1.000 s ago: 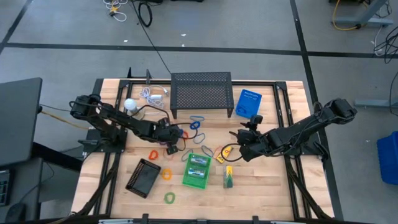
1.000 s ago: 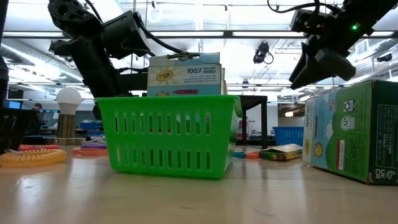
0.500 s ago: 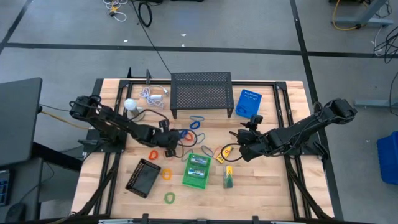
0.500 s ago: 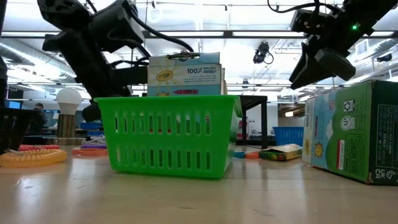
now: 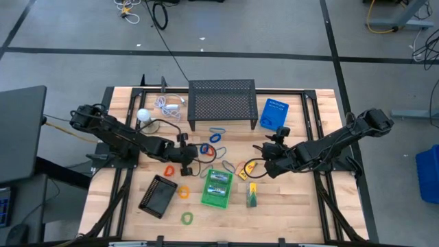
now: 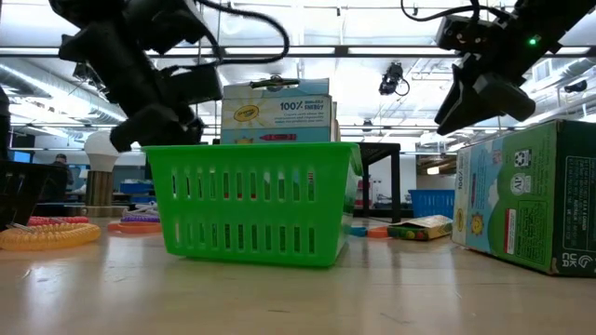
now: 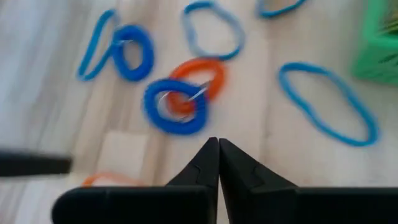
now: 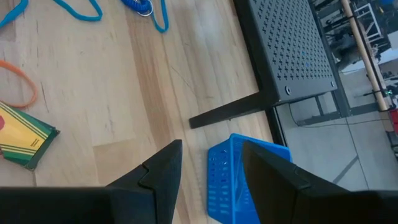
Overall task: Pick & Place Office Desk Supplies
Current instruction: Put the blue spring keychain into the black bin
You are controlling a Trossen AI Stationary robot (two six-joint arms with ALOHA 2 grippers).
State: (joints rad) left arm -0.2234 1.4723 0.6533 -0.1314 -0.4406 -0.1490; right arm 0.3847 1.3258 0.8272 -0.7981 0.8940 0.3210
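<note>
Setting: robotics lab or research workshop. We are logging a light wooden desk (image 5: 288,213) standing on a grey concrete floor (image 5: 274,27) marked with dark tape lines. Loose cables (image 5: 159,12) are lying across that floor, and a blue bin (image 5: 429,171) is sitting at the room's edge. In the low view we are noting an open industrial ceiling with strip lighting (image 6: 307,56), a hanging camera (image 6: 391,79), and further workbenches receding behind.
</note>
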